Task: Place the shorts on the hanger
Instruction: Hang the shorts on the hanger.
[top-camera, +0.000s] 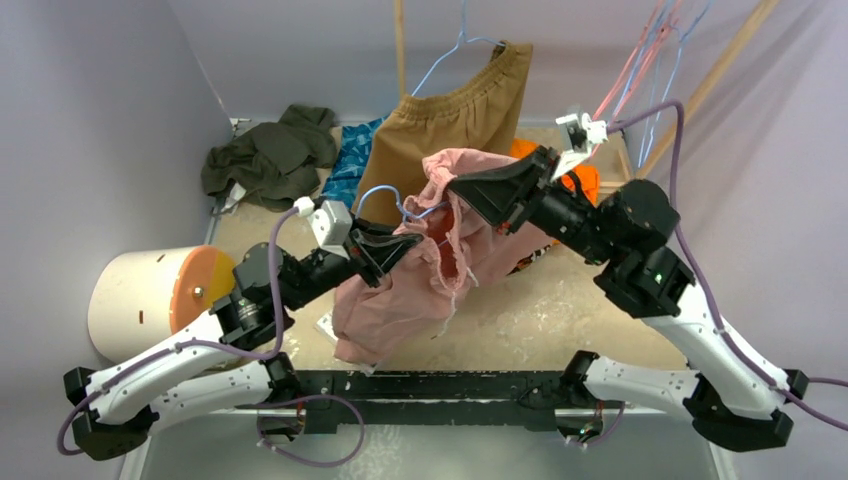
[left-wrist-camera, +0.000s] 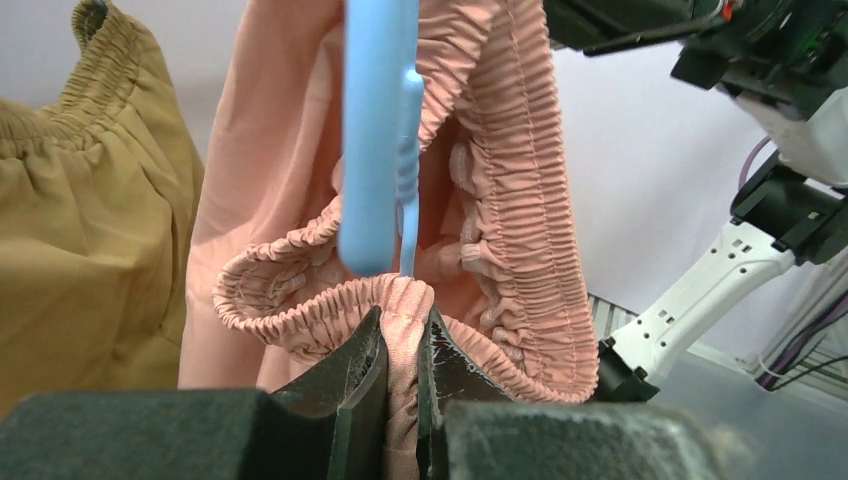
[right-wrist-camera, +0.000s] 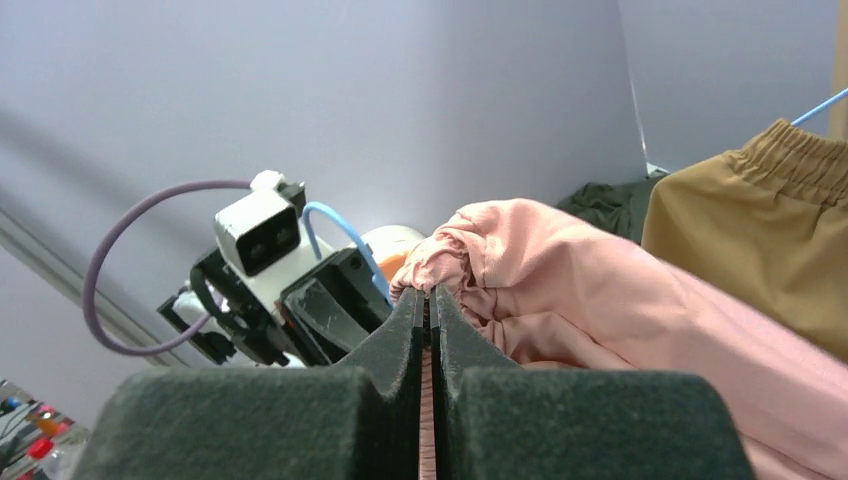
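Shorts (top-camera: 400, 300) of dusty-pink fabric hang lifted between two robot arms above the counter (top-camera: 570, 310), bunched at the top and trailing down toward the near edge. The left end effector (top-camera: 412, 240) is nearly closed, its fingers (left-wrist-camera: 365, 350) pinching a fold of the gathered elastic waistband, as the left wrist view shows. A light-blue wire hanger (top-camera: 380, 188) rises from that grip, its wire passing inside the waistband opening; whether the fingers also clamp the wire cannot be told. The right end effector (top-camera: 452, 188) is closed tight on another part of the pink fabric, higher and further back; in the right wrist view its two pads (right-wrist-camera: 405, 320) meet with cloth caught between them.

Behind the arms, tan-brown shorts (top-camera: 450, 120) hang upright at the back. A dark green garment (top-camera: 270, 155) lies heaped at the far left, a blue patterned cloth (top-camera: 350, 160) just beside it, and a bright orange garment (top-camera: 585, 180) shows behind the right arm. A white cylinder with an orange end (top-camera: 150, 295) lies on its side by the left arm.
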